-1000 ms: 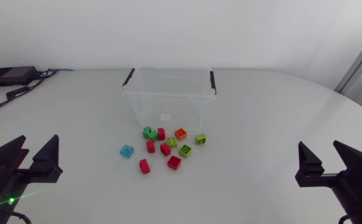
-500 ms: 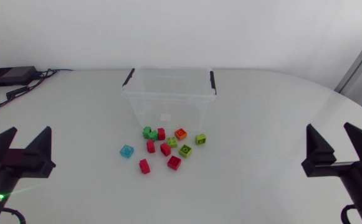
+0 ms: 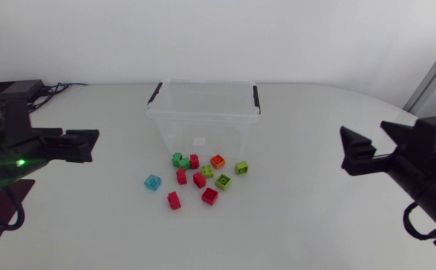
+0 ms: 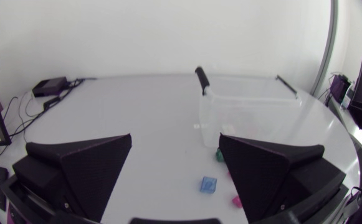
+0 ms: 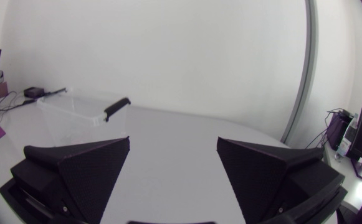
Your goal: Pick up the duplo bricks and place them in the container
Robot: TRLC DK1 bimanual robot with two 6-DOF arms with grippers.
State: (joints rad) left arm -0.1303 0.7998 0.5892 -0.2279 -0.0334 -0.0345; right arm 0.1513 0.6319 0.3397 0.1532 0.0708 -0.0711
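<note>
The white table [image 3: 300, 202] carries a clear container [image 3: 202, 127] with black handles. Small red, green, orange and blue duplo bricks [image 3: 199, 180] lie scattered just in front of it. My left claw [image 4: 174, 149] and right claw [image 5: 173, 149] hang wide open, holding nothing, well apart from the bricks.

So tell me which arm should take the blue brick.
Probably left: the left gripper, open, is nearer the blue brick, which lies on that side; the right gripper is farther off.
</note>
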